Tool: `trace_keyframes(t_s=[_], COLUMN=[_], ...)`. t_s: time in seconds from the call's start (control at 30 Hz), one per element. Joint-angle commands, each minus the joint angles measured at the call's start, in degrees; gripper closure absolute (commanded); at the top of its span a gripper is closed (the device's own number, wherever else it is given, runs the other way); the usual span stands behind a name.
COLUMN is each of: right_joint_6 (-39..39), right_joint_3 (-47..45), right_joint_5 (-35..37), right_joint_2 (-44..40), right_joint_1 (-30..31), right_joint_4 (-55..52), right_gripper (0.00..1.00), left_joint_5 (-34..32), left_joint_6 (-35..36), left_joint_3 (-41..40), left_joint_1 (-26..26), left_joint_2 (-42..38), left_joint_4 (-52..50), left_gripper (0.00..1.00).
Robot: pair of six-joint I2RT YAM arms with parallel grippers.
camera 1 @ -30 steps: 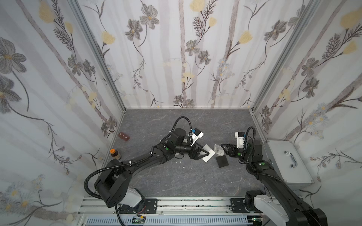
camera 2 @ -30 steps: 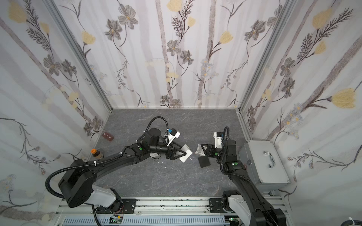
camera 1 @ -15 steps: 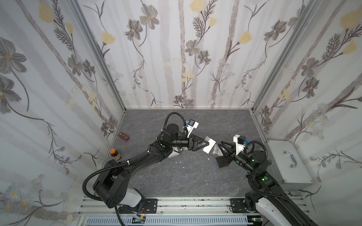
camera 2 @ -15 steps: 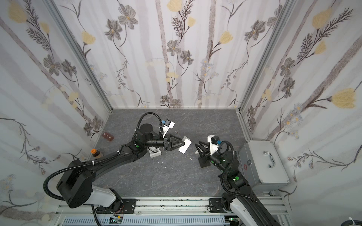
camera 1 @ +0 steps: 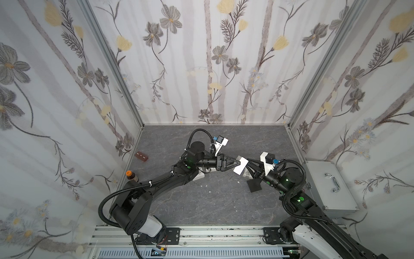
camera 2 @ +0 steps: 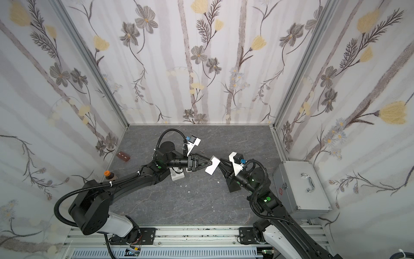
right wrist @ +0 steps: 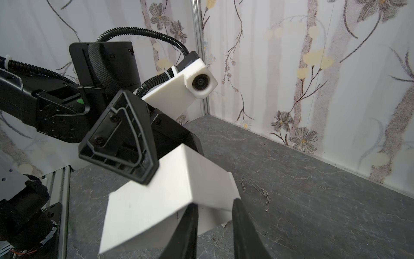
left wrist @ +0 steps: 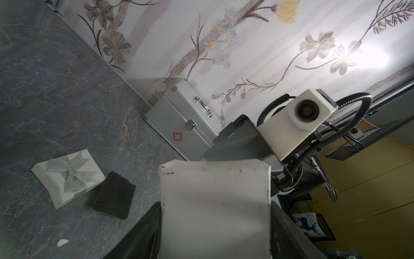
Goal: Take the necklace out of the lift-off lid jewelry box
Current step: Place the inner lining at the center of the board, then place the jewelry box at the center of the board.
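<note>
Closing in, our right gripper (right wrist: pixel 214 204) meets the box (right wrist: pixel 156 208) our left gripper (camera 1: pixel 235 164) clamps (grip unclear); necklace (right wrist: pixel 265 193) already lies free.

There is one box (camera 1: pixel 240 165), one lid (left wrist: pixel 69 177), one foam pad (left wrist: pixel 115 198), one necklace (right wrist: pixel 257 192), one case (camera 1: pixel 329 186), one bottle (camera 1: pixel 131 176), one block (camera 1: pixel 141 156).

A lab test booth: floral-papered panels (camera 1: pixel 201 67) in aluminium framing (camera 1: pixel 117 74), arms (camera 1: pixel 165 181) bolted to a rail (camera 1: pixel 224 235).

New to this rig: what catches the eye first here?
The white box, held in the air mid-table by the left gripper, with the right gripper at its other side. The thin necklace lies loose on the tabletop; the bowed lid sits beside a black pad.
</note>
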Motion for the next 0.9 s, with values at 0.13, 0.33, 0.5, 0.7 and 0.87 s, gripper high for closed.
trace_keyframes(t_s=[0.13, 0.33, 0.5, 0.7, 0.87], right_joint_6=[-3.3, -1.5, 0.9, 5.1, 9.7], right_joint_3=[2.1, 2.7, 4.7, 10.5, 14.8], right_joint_5=[1.5, -4.1, -1.1, 3.7, 6.1], right_joint_2=[1.5, 1.3, 1.8, 9.6, 23.5], right_joint_1=[0.3, 0.3, 0.4, 0.7, 0.9], right_joint_4=[2.4, 2.0, -7.5, -25.7, -35.3], right_gripper=[0.78, 0.98, 1.00, 1.00, 1.00], left_joint_5=[1.9, 2.3, -3.3, -27.8, -36.0], left_joint_6=[-1.4, -2.0, 2.9, 23.1, 29.4], left_joint_3=[-0.2, -0.6, -2.8, -3.8, -3.8], left_joint_1=[0.0, 0.1, 2.0, 3.8, 3.9], left_joint_2=[-0.4, -0.2, -4.6, -18.8, -22.7], left_joint_4=[3.2, 4.0, -0.1, -27.7, -37.4], left_gripper=[0.31, 0.21, 0.10, 0.05, 0.05])
